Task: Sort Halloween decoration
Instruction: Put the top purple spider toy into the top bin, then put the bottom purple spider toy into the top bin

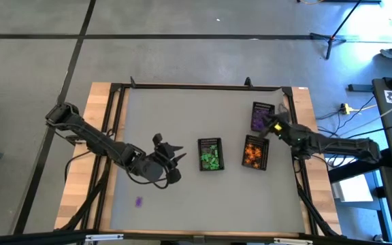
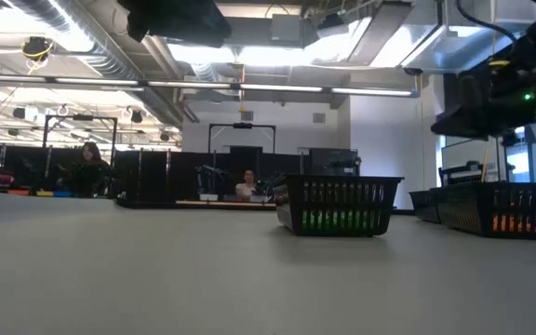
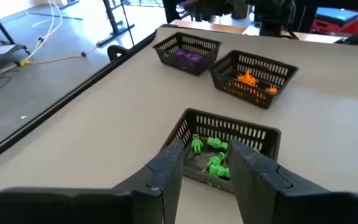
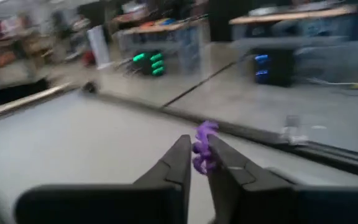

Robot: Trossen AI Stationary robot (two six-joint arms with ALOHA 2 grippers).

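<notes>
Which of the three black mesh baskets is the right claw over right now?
The black mesh basket holding purple trinkets, farthest back on the right. The right claw pinches a purple plastic trinket there; the orange-filled basket and green-filled basket sit nearer.

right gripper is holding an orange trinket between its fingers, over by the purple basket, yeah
Not orange. The right wrist view shows a purple trinket pinched in the right gripper. The rest holds: the high view puts it by the purple basket.

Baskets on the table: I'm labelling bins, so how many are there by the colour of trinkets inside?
Basket with green trinkets: 1
Basket with orange trinkets: 1
Basket with purple trinkets: 1
Total: 3 black mesh baskets
</notes>
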